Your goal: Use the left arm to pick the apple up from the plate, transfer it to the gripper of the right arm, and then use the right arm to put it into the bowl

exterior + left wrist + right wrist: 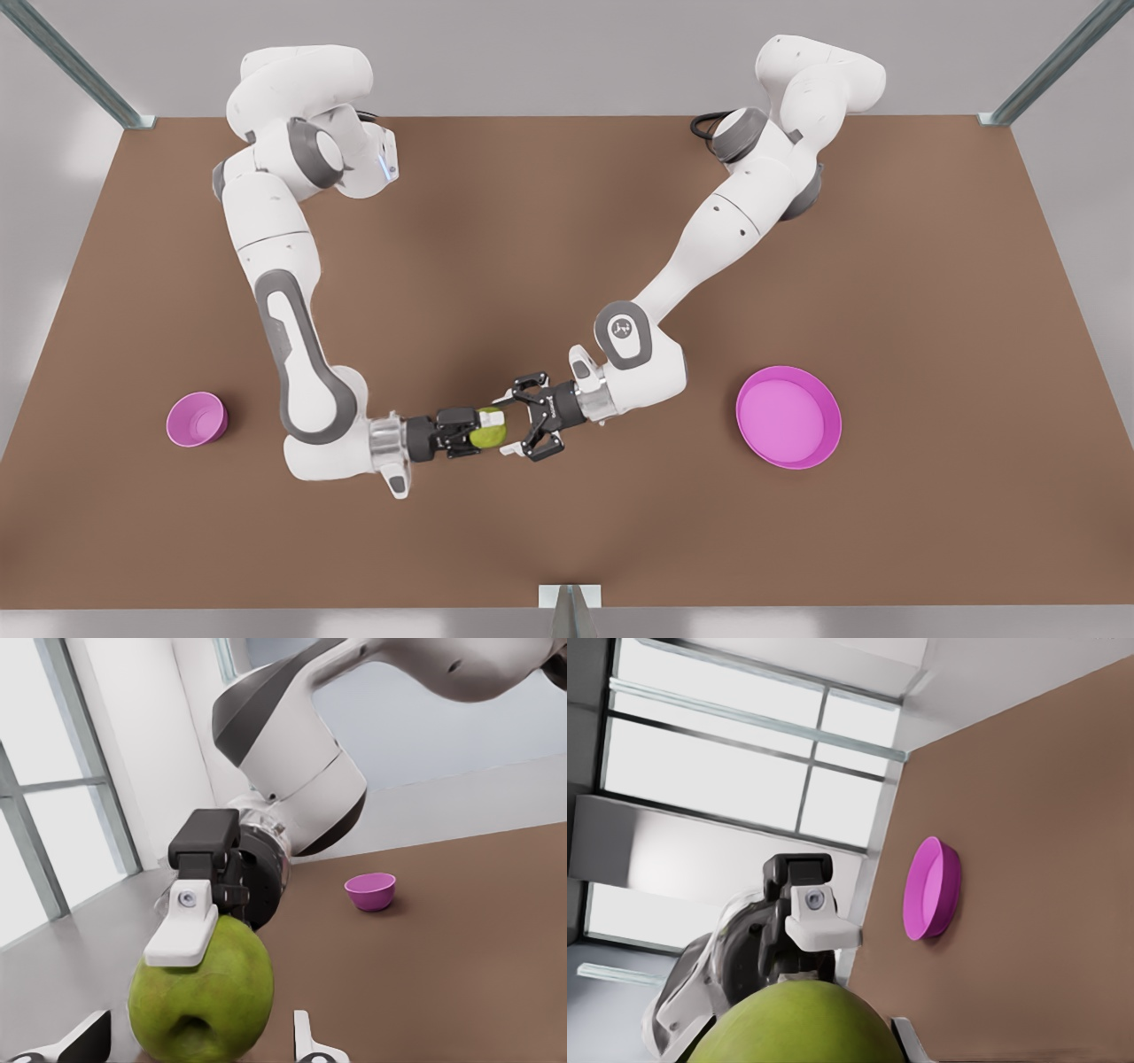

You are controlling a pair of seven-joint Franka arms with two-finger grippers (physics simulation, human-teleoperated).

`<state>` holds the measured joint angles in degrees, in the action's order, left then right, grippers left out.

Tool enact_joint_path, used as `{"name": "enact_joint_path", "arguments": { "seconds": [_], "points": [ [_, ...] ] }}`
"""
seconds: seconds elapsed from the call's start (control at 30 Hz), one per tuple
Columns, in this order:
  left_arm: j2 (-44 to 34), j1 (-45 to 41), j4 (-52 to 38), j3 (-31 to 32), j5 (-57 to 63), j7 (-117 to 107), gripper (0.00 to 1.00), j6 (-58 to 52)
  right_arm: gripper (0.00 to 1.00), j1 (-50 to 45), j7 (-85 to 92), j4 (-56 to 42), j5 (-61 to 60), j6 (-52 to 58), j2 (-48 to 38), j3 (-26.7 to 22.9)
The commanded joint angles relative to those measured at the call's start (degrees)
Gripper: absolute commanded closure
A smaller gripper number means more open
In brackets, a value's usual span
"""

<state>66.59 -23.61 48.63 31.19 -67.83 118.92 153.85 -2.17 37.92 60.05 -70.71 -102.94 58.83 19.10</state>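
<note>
Green apple (490,433) in right tool (480,432) — left tool (506,428) agape — bowl (196,419), plate (788,418) apart.

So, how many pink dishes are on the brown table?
2. The small deep pink bowl sits at the front view's left; the wide shallow magenta-pink plate sits at the front view's right. None seems hidden.

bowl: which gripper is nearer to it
Right. The right gripper, shut on the apple, lies toward the bowl; the left gripper is beyond the apple, open.
</note>
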Motion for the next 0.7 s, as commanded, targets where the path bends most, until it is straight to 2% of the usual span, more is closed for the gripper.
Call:
{"name": "enact_joint_path", "arguments": {
  "seconds": [0.0, 0.13, 0.17, 0.23, 0.27, 0.3, 0.37, 0.43, 0.47, 0.5, 0.57, 0.6, 0.63, 0.67],
  "points": [
    [-0.15, 0.31, -0.03, 0.01, -0.02, -1.50, 0.00, -0.04, 0.31, 1.30, 1.81, 1.47, 3.82, 0.37, -1.25, 0.23],
    [-1.11, 3.56, 0.76, -0.25, 0.41, -5.18, 0.00, -0.22, 0.31, 5.87, 1.90, 10.08, 7.25, 0.80, -8.55, 0.23],
    [-3.04, 5.85, 3.30, -1.83, 4.36, -12.64, 0.00, -0.48, 0.31, 7.27, 1.90, 10.79, 9.35, 2.04, -9.43, 0.23],
    [-12.52, 11.82, 16.38, -6.22, 22.61, -37.66, 0.00, -3.63, 0.31, 10.96, 2.77, 12.72, 16.46, 3.26, -12.06, 0.32],
    [-17.01, 16.47, 17.64, -10.26, 35.79, -48.05, 0.00, -17.22, 0.31, 12.54, 3.21, 12.99, 22.87, 5.37, -13.03, 0.32],
    [-21.23, 22.18, 17.46, -10.97, 49.60, -51.68, 0.00, -30.68, 0.31, 13.51, 3.39, 13.17, 28.07, 6.43, -13.56, 0.41],
    [-28.70, 30.54, 17.29, -11.06, 65.71, -51.69, 0.00, -48.02, 0.31, 15.53, 5.67, 13.60, 37.92, 7.31, -15.23, 0.41],
    [-35.82, 35.82, 17.29, -12.73, 74.40, -57.83, 0.00, -63.05, 0.31, 17.82, 9.19, 14.40, 43.80, 7.40, -15.41, 0.41],
    [-39.96, 36.44, 17.37, -13.26, 78.38, -78.63, 0.00, -67.52, 0.31, 18.78, 9.37, 14.31, 47.59, 7.93, -15.93, 0.41],
    [-41.80, 36.70, 17.29, -13.17, 77.50, -93.93, 0.00, -75.54, 0.31, 20.10, 10.24, 14.31, 50.22, 7.93, -15.93, 0.41],
    [-46.19, 36.35, 18.07, -13.17, 76.80, -119.97, 0.00, -76.60, 0.31, 21.51, 11.04, 14.22, 55.32, 7.93, -16.73, 0.41],
    [-50.92, 34.43, 23.05, -16.74, 75.05, -120.15, 0.00, -74.76, 0.31, 21.77, 11.30, 14.31, 57.07, 7.93, -16.99, 0.41],
    [-60.88, 19.05, 35.30, -37.15, 68.45, -120.24, 0.00, -66.67, 0.31, 22.04, 12.35, 14.31, 58.84, 7.75, -16.82, 0.41],
    [-60.88, 19.12, 35.39, -38.48, 66.25, -119.98, 0.00, -66.58, 0.31, 22.21, 13.67, 14.31, 59.28, 7.40, -16.64, 0.23]
  ]
}}
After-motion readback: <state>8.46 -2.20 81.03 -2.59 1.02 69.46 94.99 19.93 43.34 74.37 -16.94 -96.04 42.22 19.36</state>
